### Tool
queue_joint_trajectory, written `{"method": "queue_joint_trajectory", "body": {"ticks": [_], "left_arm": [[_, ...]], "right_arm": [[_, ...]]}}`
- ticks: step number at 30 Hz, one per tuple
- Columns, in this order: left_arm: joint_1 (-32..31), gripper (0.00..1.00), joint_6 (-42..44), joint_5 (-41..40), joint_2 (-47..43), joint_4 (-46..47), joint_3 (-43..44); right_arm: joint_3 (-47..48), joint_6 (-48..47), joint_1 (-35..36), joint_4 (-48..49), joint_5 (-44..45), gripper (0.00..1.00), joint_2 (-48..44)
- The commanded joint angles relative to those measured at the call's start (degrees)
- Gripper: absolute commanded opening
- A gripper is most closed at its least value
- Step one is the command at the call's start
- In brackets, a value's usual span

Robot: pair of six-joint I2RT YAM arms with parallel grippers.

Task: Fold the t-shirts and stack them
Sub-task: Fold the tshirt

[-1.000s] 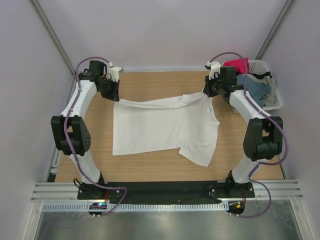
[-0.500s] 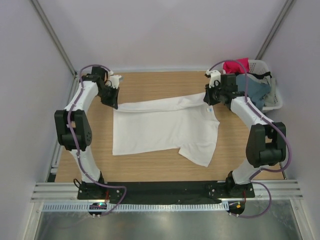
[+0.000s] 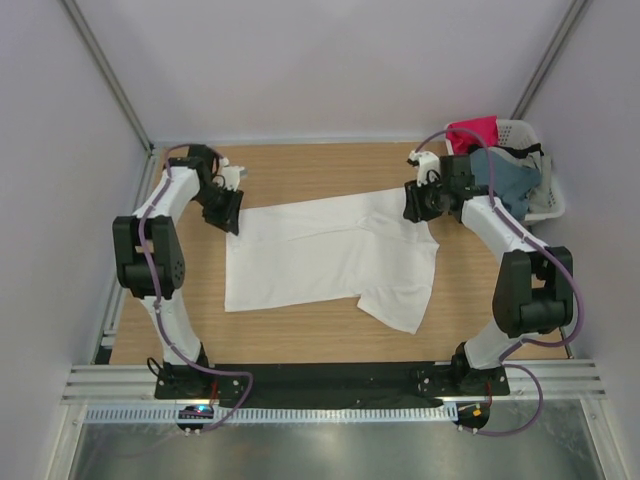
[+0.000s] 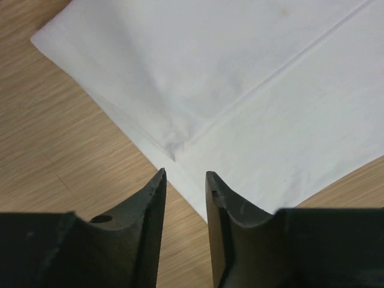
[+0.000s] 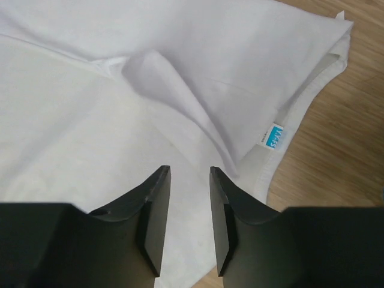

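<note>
A white t-shirt (image 3: 330, 255) lies flat on the wooden table (image 3: 300, 165), its far edge folded over as a strip along the top. My left gripper (image 3: 231, 216) hovers over the shirt's far left corner, open, with nothing between its fingers (image 4: 185, 177). My right gripper (image 3: 412, 207) hovers near the collar, also open and empty (image 5: 189, 171). The small blue neck label (image 5: 276, 137) shows just right of it, beside a raised crease in the cloth (image 5: 174, 90). In the left wrist view the folded layer's hem (image 4: 264, 84) runs diagonally across the shirt.
A white slotted basket (image 3: 553, 195) stands at the back right corner, holding a slate blue shirt (image 3: 505, 175) and a red-pink one (image 3: 472, 130). Bare wood lies beyond the shirt's far edge and on both sides. A sleeve (image 3: 400, 310) points toward the near edge.
Both grippers carried the shirt's far edge nearer and lower, then opened and let it go. The edge now rests flat on the shirt as a folded strip.
</note>
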Motion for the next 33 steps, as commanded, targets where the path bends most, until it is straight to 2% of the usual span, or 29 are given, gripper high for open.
{"method": "queue_joint_trajectory", "body": {"ticks": [1, 3, 6, 11, 13, 18, 33], "left_arm": [[0.3, 0.37, -0.5, 0.6, -2.8, -2.7, -0.8], [0.2, 0.45, -1.0, 1.6, -5.7, -1.7, -1.5], [0.2, 0.47, -2.8, 2.2, -6.2, -0.1, -0.4], [0.2, 0.43, -6.3, 3.9, 2.6, -3.0, 7.2], [0.2, 0.4, -7.6, 5.9, 4.9, -3.4, 8.6], [0.2, 0.4, -8.8, 10.4, 8.6, -4.2, 9.6], [0.2, 0.39, -9.4, 10.2, 10.6, -3.8, 6.0]], "right_arm": [[4.1, -2.5, -0.3, -3.0, -0.6, 0.41, -2.5], [5.4, -2.8, -0.2, -2.5, -0.5, 0.43, -2.9], [6.9, -1.7, -0.3, -0.5, -0.6, 0.45, -1.8], [12.4, 1.7, -0.2, 0.5, -3.2, 0.45, 7.7], [14.5, 1.8, -0.2, 0.0, -4.0, 0.44, 10.6], [22.0, 1.7, 0.0, -3.0, -11.1, 0.44, 19.5], [25.1, 3.7, 4.4, -1.8, -12.6, 0.44, 27.0]]}}
